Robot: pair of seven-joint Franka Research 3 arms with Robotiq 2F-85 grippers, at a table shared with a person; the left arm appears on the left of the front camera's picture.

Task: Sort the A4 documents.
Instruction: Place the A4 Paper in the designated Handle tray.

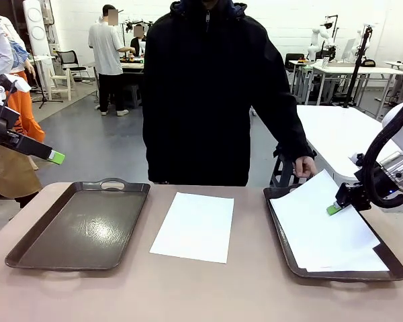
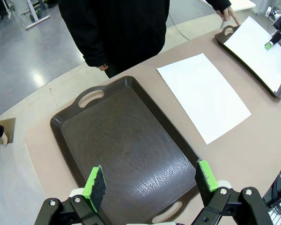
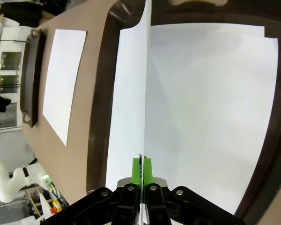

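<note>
My right gripper point(image 1: 333, 209) is shut on the edge of one A4 document point(image 1: 307, 201), lifting it a little off the other white sheets point(image 1: 346, 255) in the right tray point(image 1: 285, 258). The right wrist view shows that held sheet point(image 3: 144, 93) edge-on between the shut green pads point(image 3: 137, 172). Another A4 document point(image 1: 193, 226) lies flat on the table between the trays. My left gripper point(image 2: 151, 182) hangs open above the near end of the bare left tray point(image 2: 126, 140), with nothing between its fingers. In the front view the left gripper point(image 1: 54, 157) is high at the left.
A person in a dark jacket stands at the far side, one hand point(image 1: 304, 166) resting at the right tray's far handle. The left tray point(image 1: 77, 225) is dark with handles at both ends. Bare brown tabletop point(image 1: 188, 295) runs along the near edge.
</note>
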